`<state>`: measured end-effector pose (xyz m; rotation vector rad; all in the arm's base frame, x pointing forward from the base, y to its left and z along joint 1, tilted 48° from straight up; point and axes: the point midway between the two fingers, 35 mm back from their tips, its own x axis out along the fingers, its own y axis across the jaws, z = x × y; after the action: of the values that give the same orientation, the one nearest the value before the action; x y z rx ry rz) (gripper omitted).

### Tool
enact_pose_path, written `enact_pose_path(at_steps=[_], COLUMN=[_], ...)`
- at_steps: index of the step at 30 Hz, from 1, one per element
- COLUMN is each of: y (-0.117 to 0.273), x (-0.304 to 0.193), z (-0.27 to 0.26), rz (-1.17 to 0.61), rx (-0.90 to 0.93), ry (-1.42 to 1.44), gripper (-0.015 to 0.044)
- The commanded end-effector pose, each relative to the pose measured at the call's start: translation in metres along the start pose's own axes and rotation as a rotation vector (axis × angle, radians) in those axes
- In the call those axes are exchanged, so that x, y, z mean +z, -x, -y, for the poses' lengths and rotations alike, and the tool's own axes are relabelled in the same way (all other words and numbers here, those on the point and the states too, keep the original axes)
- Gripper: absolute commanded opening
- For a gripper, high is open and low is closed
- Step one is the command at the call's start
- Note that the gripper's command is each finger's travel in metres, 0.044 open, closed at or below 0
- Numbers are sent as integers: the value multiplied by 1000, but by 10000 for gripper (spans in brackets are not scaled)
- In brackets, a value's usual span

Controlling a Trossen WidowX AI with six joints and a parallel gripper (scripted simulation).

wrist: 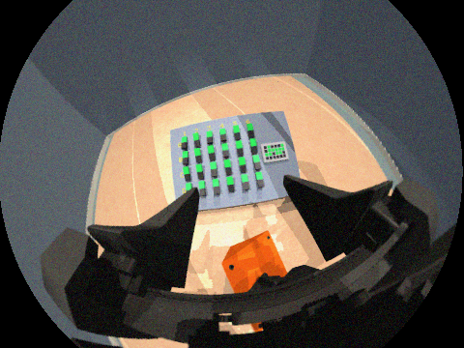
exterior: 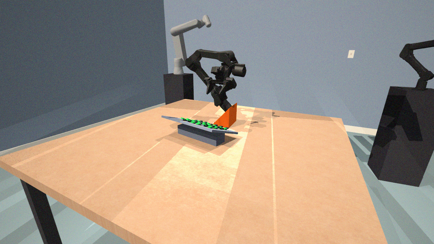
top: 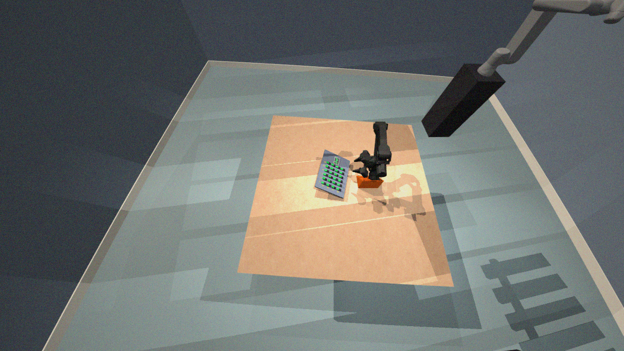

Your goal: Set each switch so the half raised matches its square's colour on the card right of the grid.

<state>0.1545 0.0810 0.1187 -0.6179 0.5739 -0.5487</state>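
Pincer (wrist: 240,200) spread wide, holding nothing, orange wedge (wrist: 254,262) below, switch panel (wrist: 280,126) beyond

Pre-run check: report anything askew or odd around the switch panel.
The panel sits tilted, overhanging its smaller grey base. An orange wedge stands at the arm's foot. The open gripper hangs above, touching nothing.
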Motion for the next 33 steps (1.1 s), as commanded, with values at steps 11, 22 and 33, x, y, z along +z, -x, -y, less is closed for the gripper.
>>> enact_pose_path(at_steps=[11, 22, 33], y=[-58, -144, -180], x=[42, 89, 71], z=[-13, 17, 20], rz=[-322, -500, -524], rx=[-49, -54, -56], ry=[26, 33, 31], gripper=[111, 0, 0])
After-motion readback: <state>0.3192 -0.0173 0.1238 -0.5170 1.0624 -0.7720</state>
